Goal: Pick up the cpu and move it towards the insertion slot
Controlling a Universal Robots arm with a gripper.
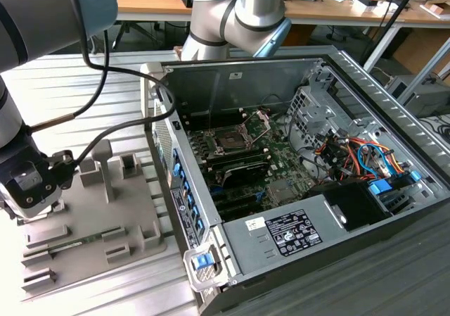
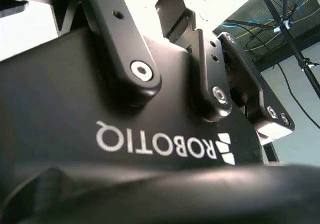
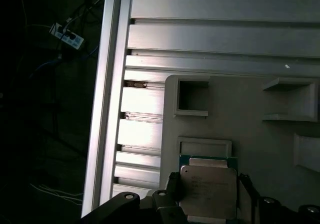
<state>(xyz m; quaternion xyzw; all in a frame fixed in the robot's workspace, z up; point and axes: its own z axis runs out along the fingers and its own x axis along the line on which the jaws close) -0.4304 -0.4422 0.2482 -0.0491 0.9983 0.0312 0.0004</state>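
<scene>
In the first wrist view the cpu (image 3: 207, 186), a square chip with a pale metal top on a green edge, sits between my gripper (image 3: 208, 196) fingers (image 3: 170, 186), which press on its two opposite sides. It hangs over a shallow square recess (image 3: 205, 146) in the grey fixture plate (image 3: 240, 109). In the exterior view my gripper (image 1: 31, 200) is low over that plate (image 1: 91, 217) at the exterior view's left. The insertion slot (image 1: 229, 140) lies well off to the right inside the open computer case, its silver bracket (image 1: 261, 122) raised.
The open computer case (image 1: 295, 154) fills the exterior view's right, with drive cage, cables and a power supply (image 1: 281, 235) inside. Its near wall (image 1: 184, 196) stands between the fixture plate and the motherboard. Upright grey holders (image 1: 105, 168) rise from the plate. My arm's cables (image 1: 105, 105) hang above.
</scene>
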